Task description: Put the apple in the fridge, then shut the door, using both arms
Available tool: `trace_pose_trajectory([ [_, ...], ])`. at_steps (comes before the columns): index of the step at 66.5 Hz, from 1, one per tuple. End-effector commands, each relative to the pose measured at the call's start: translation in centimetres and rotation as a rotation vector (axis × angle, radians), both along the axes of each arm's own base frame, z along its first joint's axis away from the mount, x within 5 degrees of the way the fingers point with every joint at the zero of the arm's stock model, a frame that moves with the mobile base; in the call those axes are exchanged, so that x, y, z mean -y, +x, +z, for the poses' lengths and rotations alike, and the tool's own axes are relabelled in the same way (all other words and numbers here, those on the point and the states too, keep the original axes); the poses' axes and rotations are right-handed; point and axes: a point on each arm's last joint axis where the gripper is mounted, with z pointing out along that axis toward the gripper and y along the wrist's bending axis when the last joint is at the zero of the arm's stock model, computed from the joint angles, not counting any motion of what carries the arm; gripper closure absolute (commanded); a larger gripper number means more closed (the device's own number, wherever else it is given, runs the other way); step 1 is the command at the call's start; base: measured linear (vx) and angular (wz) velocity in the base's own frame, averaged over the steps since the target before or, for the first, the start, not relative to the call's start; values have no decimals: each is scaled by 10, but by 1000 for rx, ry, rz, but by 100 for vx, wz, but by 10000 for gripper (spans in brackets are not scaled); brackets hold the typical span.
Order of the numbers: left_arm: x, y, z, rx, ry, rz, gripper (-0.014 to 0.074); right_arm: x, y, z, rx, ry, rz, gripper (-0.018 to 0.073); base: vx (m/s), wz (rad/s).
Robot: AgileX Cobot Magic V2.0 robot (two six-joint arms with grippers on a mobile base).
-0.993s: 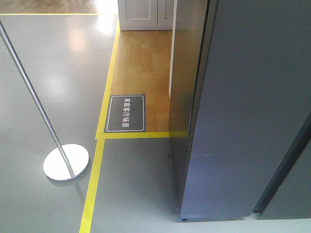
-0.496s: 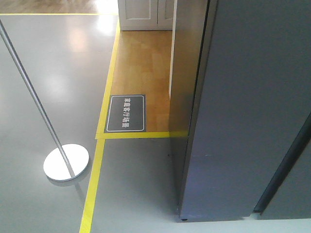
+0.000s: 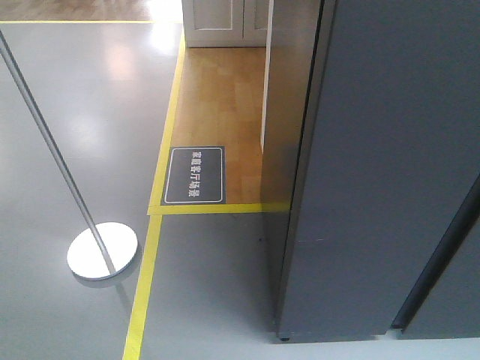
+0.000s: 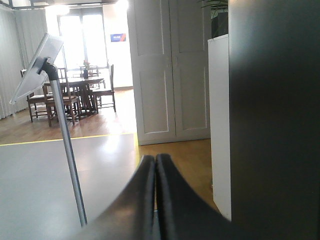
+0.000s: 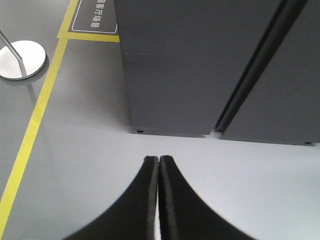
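Dark grey, the tall fridge [image 5: 200, 65] is standing shut beyond the right gripper [image 5: 158, 161], so closing is probably finished. Both the right and the left gripper [image 4: 155, 159] are keeping black fingers pressed together, empty. No red apple is showing; presumably it is sitting inside, hidden.

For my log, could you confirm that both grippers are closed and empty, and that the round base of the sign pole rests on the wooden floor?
Not quite: the sign pole's round base rests on the grey floor, as the front-facing view shows. Both the left gripper and right gripper are indeed closed and empty.
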Motion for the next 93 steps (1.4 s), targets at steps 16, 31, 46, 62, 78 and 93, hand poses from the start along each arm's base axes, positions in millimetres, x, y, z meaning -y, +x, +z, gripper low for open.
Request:
trace_pose_trajectory([
  [16, 0, -2, 2, 67, -14, -3, 603, -3, 27, 8, 491, 39, 7, 563, 0, 0],
  [31, 0, -2, 2, 67, -14, -3, 603, -3, 42, -41, 754, 62, 0, 563, 0, 0],
  [46, 0, -2, 2, 67, -14, -3, 603, -3, 44, -84, 810, 65, -2, 563, 0, 0],
  [62, 0, -2, 2, 67, -14, -3, 603, -3, 46, -110, 793, 74, -7, 563, 0, 0],
  [78, 0, -2, 2, 67, -14, -3, 603, -3, 46, -108, 816, 76, -7, 563, 0, 0],
  [93, 0, -2, 2, 67, -14, -3, 603, -3, 46, -108, 813, 76, -7, 563, 0, 0],
])
